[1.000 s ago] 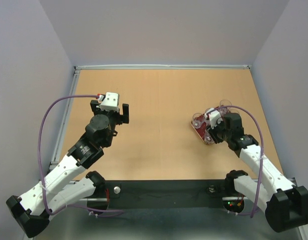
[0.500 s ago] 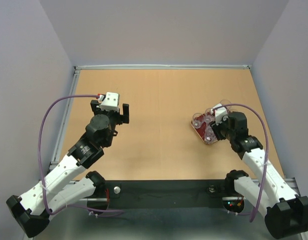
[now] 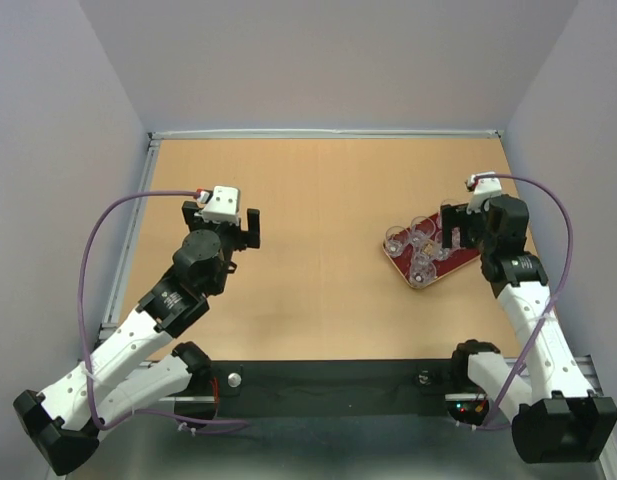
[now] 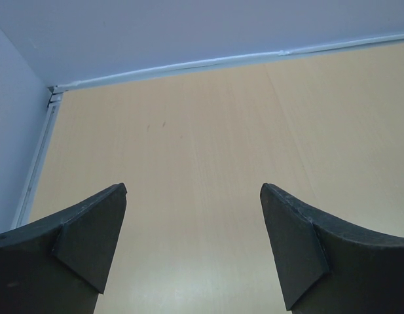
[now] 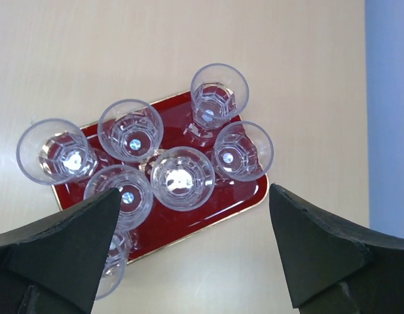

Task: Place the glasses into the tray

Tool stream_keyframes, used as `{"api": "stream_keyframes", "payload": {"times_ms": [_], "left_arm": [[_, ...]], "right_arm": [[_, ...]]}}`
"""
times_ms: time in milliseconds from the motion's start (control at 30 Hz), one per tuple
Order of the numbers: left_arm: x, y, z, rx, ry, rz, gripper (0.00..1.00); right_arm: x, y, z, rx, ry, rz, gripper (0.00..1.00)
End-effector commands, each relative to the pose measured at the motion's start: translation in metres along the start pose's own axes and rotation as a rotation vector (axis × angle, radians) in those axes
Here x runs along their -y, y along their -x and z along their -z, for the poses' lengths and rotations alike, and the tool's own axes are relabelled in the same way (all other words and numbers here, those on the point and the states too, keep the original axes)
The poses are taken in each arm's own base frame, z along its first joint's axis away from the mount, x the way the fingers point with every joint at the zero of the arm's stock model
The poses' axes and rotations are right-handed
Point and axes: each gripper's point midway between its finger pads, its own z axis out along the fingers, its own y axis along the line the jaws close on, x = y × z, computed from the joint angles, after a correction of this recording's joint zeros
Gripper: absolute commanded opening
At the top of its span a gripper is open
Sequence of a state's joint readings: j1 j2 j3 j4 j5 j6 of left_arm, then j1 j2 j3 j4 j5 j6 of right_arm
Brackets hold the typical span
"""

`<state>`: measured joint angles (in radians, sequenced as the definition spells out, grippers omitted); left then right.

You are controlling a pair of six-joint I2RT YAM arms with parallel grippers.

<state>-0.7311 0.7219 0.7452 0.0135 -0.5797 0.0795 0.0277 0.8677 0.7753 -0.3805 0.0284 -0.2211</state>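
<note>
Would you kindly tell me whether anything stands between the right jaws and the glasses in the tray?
Nothing visible does: the right jaws stand open above the tray, and the glasses stand upright in it below them, unobstructed.

Light wooden table [image 3: 318, 200], with a white rail [image 3: 328, 133] along its far edge. A dark red tray [image 5: 188, 224] lies flat on the right side, skewed to the table's edges. A black strip [image 3: 328, 385] runs along the near edge.
</note>
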Motion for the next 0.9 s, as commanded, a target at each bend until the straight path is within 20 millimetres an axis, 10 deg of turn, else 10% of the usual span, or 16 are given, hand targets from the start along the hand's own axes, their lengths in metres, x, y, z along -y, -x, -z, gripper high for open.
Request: {"api": "stream_keyframes", "payload": {"times_ms": [0,267,633,867], "left_arm": [[-0.006,0.013,0.002,0.059,0.017,0.063,0.97],[-0.025,0.013,-0.004,0.064,0.084,0.116,0.99],[-0.046,-0.005,-0.022,-0.013,0.187,0.103,0.99],[-0.044,-0.009,-0.023,-0.019,0.18,0.091,0.99]], "right_arm": [[0.025,0.032,0.0,0.073,-0.064,-0.141,1.0],[0.064,0.029,-0.021,0.059,-0.057,-0.346,1.0],[0.162,0.005,0.002,0.15,-0.577,-0.64,1.0],[0.168,0.004,0.013,0.194,-0.648,-0.688,1.0]]}}
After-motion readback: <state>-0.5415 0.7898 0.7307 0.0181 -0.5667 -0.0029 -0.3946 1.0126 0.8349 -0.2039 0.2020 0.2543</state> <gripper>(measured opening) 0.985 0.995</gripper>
